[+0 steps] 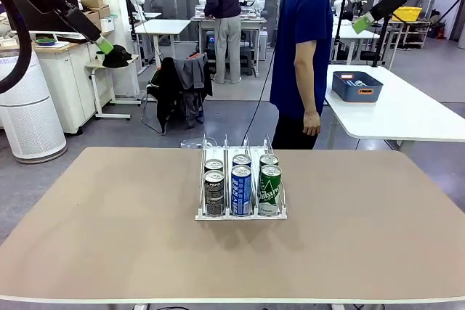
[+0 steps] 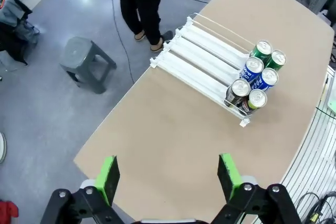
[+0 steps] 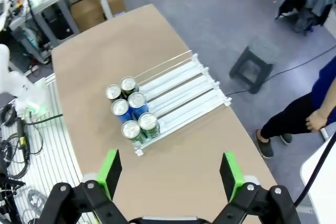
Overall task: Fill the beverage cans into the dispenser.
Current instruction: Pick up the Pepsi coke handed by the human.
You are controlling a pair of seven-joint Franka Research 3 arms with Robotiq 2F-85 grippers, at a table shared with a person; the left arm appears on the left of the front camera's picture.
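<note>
Cans (image 1: 241, 188) stand in dispenser (image 1: 240, 216); six, two deep.

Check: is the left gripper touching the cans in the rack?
Apart. The left wrist view shows the left gripper open and raised high, with bare table between it and the cans in the rack.

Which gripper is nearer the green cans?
Right. The right gripper hangs high on the rack side holding the green cans; the left gripper hangs high on the side holding the black cans.
</note>
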